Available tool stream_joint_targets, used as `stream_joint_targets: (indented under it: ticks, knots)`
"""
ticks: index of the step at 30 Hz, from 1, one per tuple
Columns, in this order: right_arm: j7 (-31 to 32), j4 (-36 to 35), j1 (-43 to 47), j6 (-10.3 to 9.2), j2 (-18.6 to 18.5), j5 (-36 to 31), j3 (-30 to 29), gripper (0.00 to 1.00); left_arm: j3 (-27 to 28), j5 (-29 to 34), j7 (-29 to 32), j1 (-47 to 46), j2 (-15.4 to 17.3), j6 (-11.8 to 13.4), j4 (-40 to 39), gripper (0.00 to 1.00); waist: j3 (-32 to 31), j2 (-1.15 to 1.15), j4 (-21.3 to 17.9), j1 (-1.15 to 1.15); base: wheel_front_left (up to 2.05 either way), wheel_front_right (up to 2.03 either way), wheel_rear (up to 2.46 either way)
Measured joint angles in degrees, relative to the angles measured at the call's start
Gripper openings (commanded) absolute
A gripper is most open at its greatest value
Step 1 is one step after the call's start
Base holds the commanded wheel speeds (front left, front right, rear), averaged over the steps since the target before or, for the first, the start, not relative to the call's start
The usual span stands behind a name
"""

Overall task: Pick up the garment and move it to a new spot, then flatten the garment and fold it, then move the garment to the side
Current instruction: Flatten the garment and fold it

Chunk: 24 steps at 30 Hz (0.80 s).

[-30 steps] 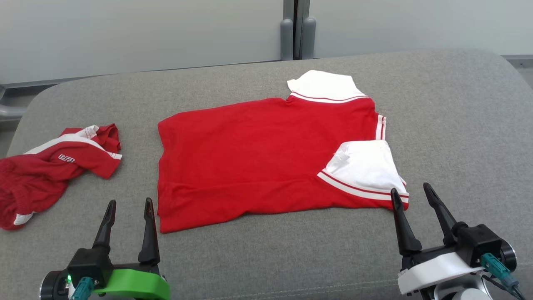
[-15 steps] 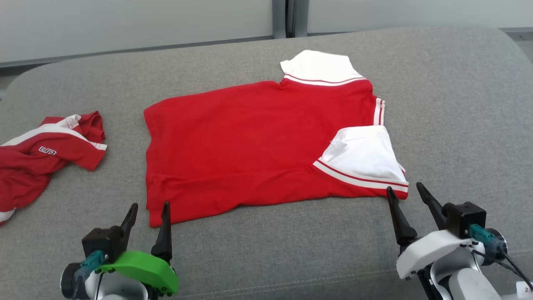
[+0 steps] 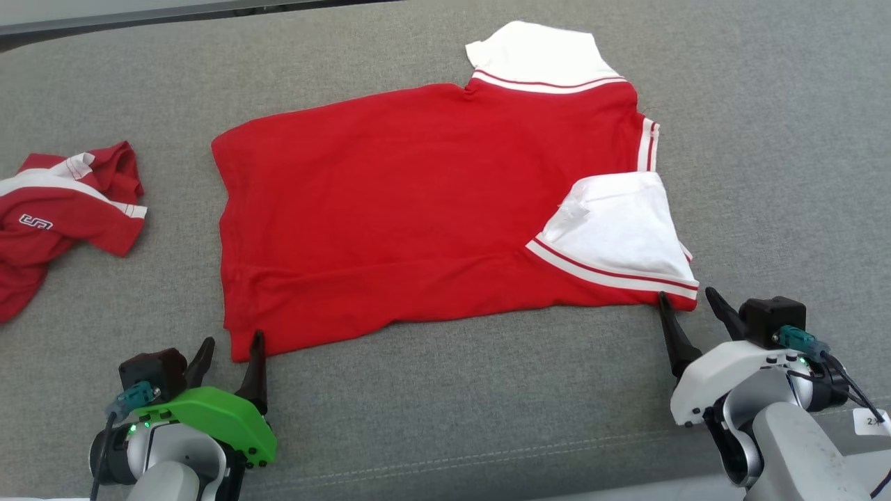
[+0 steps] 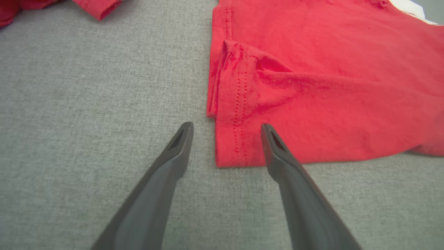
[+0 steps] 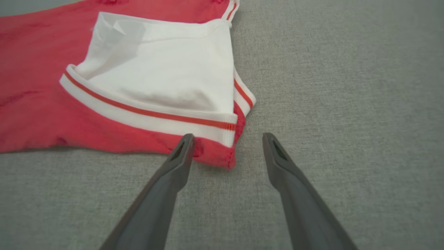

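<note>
Head view: we look down on a grey cushion [image 3: 766, 139] with a red shirt [image 3: 418, 202] spread flat across its middle, its hem towards our left and its shoulders towards our right. The near sleeve [image 3: 619, 229], white with a striped cuff, is folded in over the red body. The far sleeve [image 3: 536, 49], also white, sticks out at the far edge. A crumpled red and white garment [image 3: 56, 216] lies well apart at the far left. Our left gripper [image 3: 232, 339] sits at the shirt's near hem corner and our right gripper [image 3: 686, 293] at its near shoulder corner. Both are released and hold nothing.

Left wrist view: the left gripper's two dark fingers stand wide apart around the hem corner [image 4: 230, 152]. One tip lies over red cloth, the other over bare cushion. We cannot tell whether either touches the fabric.

Right wrist view: the right gripper's fingers stand just as wide. One tip meets the red edge just below the near sleeve's cuff, the other is over bare cushion, and the shirt's corner lies between them.

We judge that the move to a new spot and the flattening are done. Folding seems barely begun, with one sleeve tucked in. Gripping the near edge, folding the shirt over and moving it to the side are not yet done.
</note>
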Motion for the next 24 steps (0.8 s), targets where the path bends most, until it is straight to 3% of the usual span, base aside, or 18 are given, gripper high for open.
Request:
stream_joint_targets:
  ticks: [12,13,14,15,16,17,24]
  knots:
    - [-0.1,6.6,-5.8,0.01,0.3,2.5,0.8,1.0,-0.3,-3.0,2.2,-3.1,-0.6,-3.0,3.9,1.0,2.4,0.0,0.4,0.0,0.0,0.0,0.0]
    - [0.0,7.2,-6.3,0.01,0.3,2.8,1.3,0.92,-0.3,-3.4,2.5,-3.3,-0.7,-3.3,4.0,1.0,2.4,0.0,0.4,0.0,0.0,0.0,0.0]
    - [0.0,7.5,-6.7,0.0,0.3,3.2,1.6,0.53,-0.4,-3.6,2.9,-3.5,-0.7,-3.6,4.2,0.96,2.5,0.0,0.5,0.0,0.0,0.0,0.0]
    - [0.0,7.9,-7.0,0.0,0.2,3.5,1.9,0.18,-0.4,-3.7,3.1,-3.6,-0.7,-3.6,4.2,0.7,2.5,0.0,0.5,0.0,0.0,0.0,0.0]
    - [0.0,8.3,-7.3,0.0,0.2,3.9,2.3,0.0,-0.5,-3.9,3.2,-3.7,-0.7,-3.8,4.3,0.42,2.5,0.0,0.6,0.0,0.0,0.0,0.0]
    - [0.0,8.6,-7.6,0.01,0.2,4.3,2.6,0.0,-0.4,-4.3,3.4,-3.9,-0.7,-4.2,4.3,0.0,2.5,0.0,0.7,0.0,0.0,0.0,0.0]
    - [-0.5,8.8,-7.7,0.08,0.1,7.8,3.5,0.0,-0.6,-5.8,4.2,-3.9,-0.8,-5.4,4.0,0.0,2.4,0.0,0.8,0.0,0.0,0.0,0.0]
